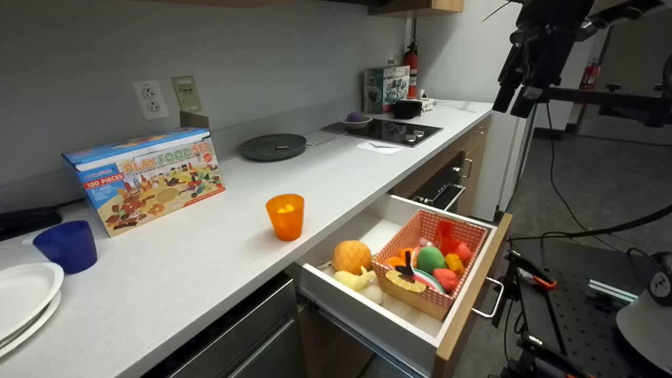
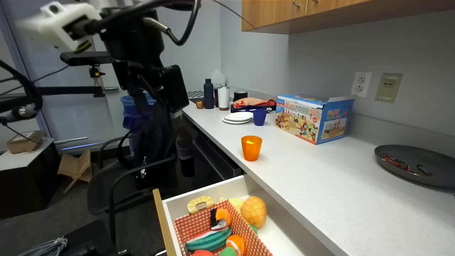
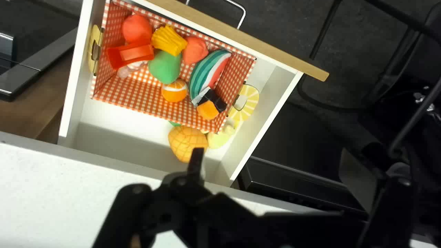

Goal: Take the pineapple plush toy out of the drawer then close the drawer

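The pineapple plush toy [image 1: 352,256] lies inside the open drawer [image 1: 473,291], between the gingham basket and the counter side; it also shows in an exterior view [image 2: 254,211] and in the wrist view [image 3: 186,141]. Its green tuft is mostly hidden against the basket. The drawer is pulled far out, with its brown front also seen in an exterior view [image 2: 162,224] and the wrist view [image 3: 248,38]. My gripper [image 1: 514,105] is high above and away from the drawer, fingers apart and empty. It also shows in an exterior view [image 2: 160,103] and the wrist view [image 3: 277,163].
A red gingham basket [image 1: 391,257] of toy food fills the drawer's front part. Pale yellow toys [image 1: 354,279] lie beside the pineapple. An orange cup [image 1: 285,218], a play food box [image 1: 157,178], a blue cup [image 1: 68,247] and a dark pan [image 1: 273,147] stand on the counter.
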Available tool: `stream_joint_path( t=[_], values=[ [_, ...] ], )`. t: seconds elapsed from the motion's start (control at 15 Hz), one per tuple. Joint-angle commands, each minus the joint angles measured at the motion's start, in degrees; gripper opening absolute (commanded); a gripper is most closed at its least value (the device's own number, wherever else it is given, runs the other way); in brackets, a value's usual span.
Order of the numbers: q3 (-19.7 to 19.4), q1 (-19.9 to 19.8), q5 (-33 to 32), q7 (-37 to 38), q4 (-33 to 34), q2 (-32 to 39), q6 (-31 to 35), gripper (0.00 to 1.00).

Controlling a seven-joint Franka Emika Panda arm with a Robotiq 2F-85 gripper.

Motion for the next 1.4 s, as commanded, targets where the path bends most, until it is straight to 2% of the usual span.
stream_joint_path(
  t=[0.0, 0.47, 0.53, 0.67, 0.8, 1.13, 1.33],
  values=[
    [0.1, 0.0, 0.1, 0.0, 0.1, 0.1, -0.1, 1.0],
    [0.1, 0.0, 0.0, -0.1, 0.2, 0.2, -0.2, 1.0],
    [1.0, 2.7, 0.7, 1.4, 5.1, 11.6, 6.7, 1.0],
    [2.2, 2.9, 0.4, 2.1, 6.0, 14.6, 10.2, 1.0],
    [3.5, 3.2, 0.5, 3.1, 8.7, 20.7, 13.5, 1.0],
    [6.6, 1.8, -1.0, 6.5, 18.4, 37.5, 17.0, 1.0],
    [8.3, 0.0, -5.0, 10.6, 25.0, 47.8, 19.0, 1.0]
  ],
)
